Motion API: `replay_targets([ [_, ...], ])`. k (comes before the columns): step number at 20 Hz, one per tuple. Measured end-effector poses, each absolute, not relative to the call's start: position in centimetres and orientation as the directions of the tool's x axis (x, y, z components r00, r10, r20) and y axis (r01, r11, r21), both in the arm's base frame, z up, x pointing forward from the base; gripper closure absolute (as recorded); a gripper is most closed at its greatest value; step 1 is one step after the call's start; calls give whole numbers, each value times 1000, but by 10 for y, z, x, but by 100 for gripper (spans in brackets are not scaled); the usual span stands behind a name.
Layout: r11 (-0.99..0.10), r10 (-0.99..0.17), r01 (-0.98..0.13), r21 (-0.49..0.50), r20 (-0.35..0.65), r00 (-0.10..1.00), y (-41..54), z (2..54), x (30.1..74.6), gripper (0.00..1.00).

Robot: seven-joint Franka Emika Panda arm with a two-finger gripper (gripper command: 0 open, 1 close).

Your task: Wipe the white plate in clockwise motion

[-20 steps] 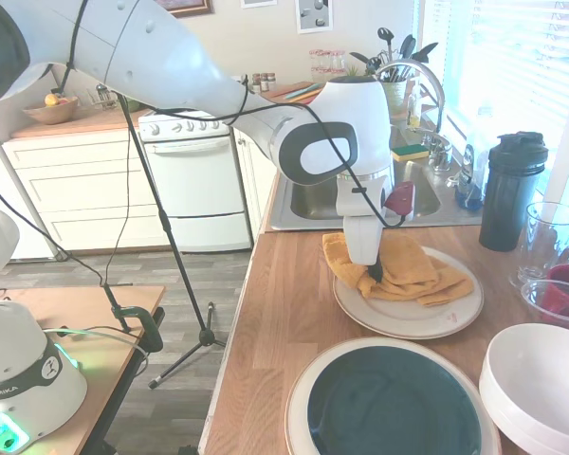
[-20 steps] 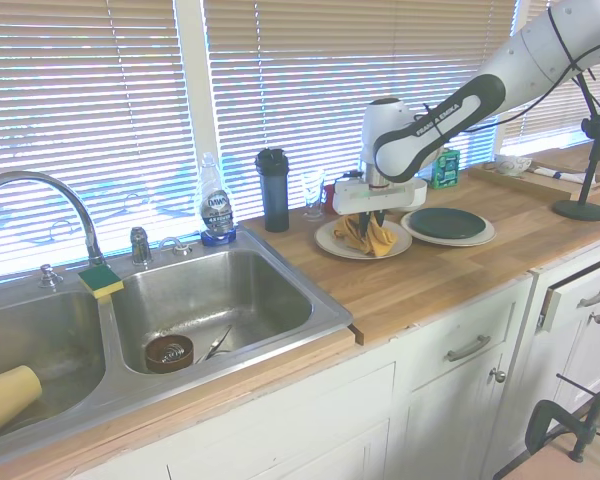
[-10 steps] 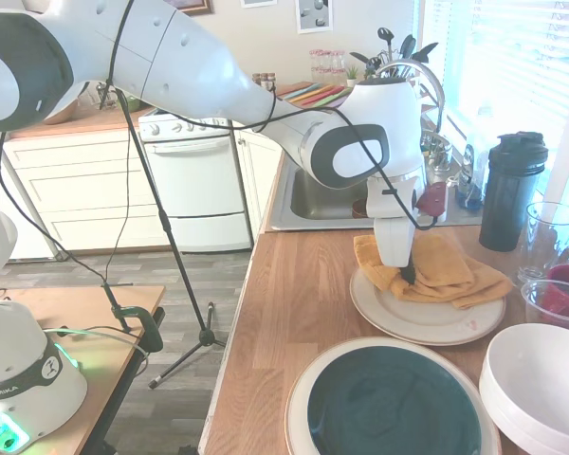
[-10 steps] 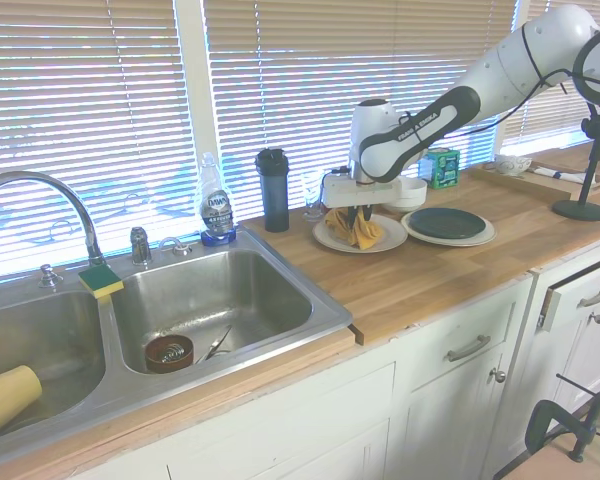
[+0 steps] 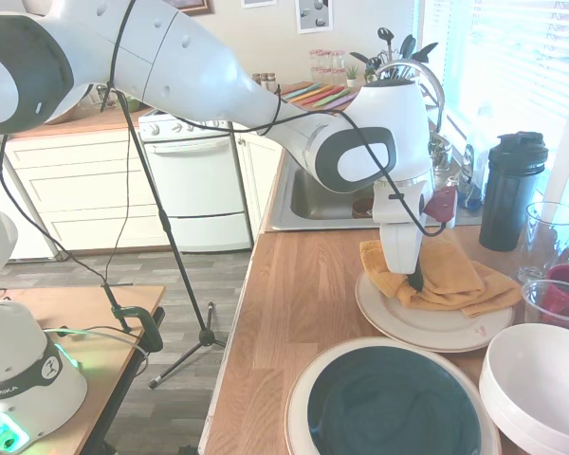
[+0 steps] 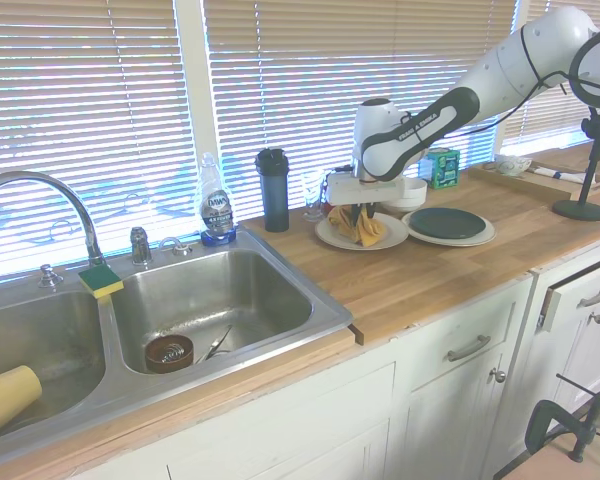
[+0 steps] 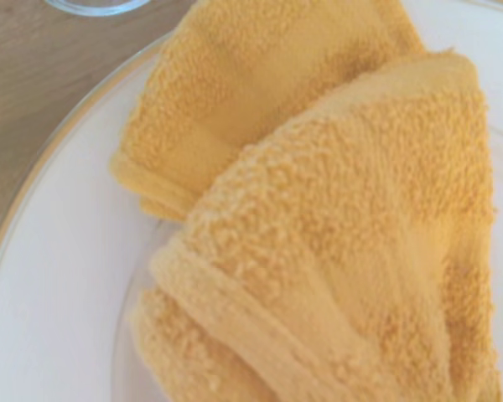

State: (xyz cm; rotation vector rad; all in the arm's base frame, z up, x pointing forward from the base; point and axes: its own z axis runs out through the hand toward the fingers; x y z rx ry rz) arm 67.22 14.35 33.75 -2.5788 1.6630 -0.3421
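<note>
first exterior view stands at the counter's (image 5: 294, 313) end, low and close, facing along it toward the sink (image 5: 308, 201) and stove (image 5: 194, 180). second exterior view looks back from beyond the sink (image 6: 215, 300), farther off. both share the plate (image 5: 427, 327) (image 6: 332, 238). wrist view looks straight down, very near, onto cloth (image 7: 335, 234).

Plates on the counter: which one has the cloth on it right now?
The white plate, with a thin gold rim, nearer the sink. The yellow cloth lies on it under the gripper. The larger plate beside it has a dark teal centre and no cloth.
</note>
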Motion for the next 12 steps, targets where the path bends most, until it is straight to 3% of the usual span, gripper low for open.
replay_targets([
  [12,-420,-902,-899,-124,169,398,105,340,653,100],
])
